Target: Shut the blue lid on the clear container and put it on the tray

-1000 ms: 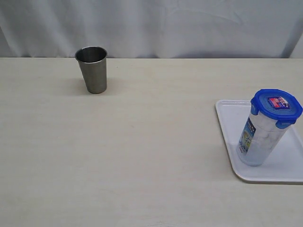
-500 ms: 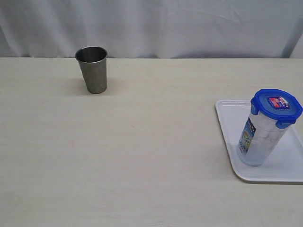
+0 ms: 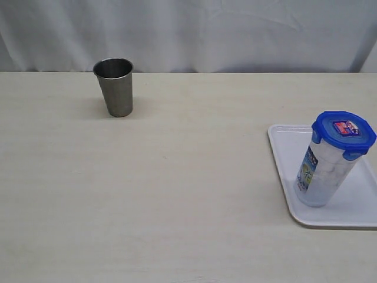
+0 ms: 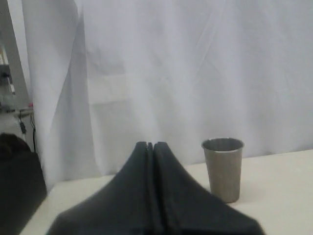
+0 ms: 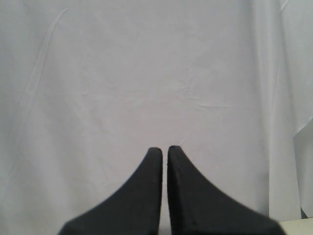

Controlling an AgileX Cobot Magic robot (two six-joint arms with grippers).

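Note:
The clear container [image 3: 323,175] stands upright on the white tray [image 3: 283,147] at the right of the table, its colourful label facing left. The blue lid [image 3: 344,132] sits on top of it with its flaps down and a small sticker on its face. Neither arm shows in the exterior view. My left gripper [image 4: 150,145] is shut with nothing between its black fingers and faces the curtain. My right gripper [image 5: 164,149] is shut and empty too, with only white curtain in front of it.
A tapered steel cup [image 3: 115,86] stands at the far left of the table; the left wrist view shows the cup [image 4: 223,168] just beyond my left gripper. A white curtain hangs behind the table. The tray reaches the right edge of the exterior view.

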